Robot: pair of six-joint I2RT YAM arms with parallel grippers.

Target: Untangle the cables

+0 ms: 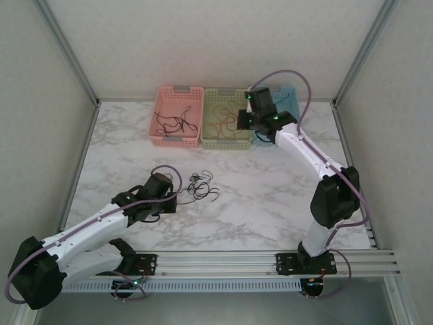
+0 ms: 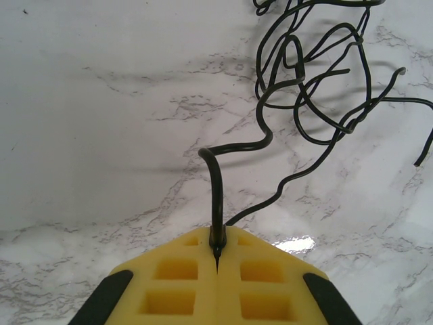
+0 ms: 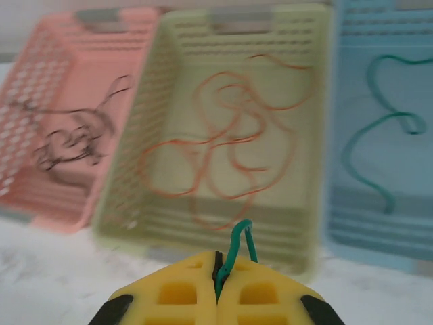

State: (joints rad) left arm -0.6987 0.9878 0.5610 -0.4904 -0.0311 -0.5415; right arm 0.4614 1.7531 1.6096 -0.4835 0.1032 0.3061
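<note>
A white marble-patterned table (image 1: 270, 203) sits boxed in by pale textured wall panels (image 1: 216, 40) at the back and both sides, joined by silver metal corner posts (image 1: 67, 51), under soft even light, a ribbed metal rail (image 1: 223, 261) along its near edge.

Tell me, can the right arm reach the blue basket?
Probably yes. The right gripper, shut on a green cable, hangs just in front of the yellow-green basket. The blue basket sits right beside that one, open-topped, with nothing in between.
</note>
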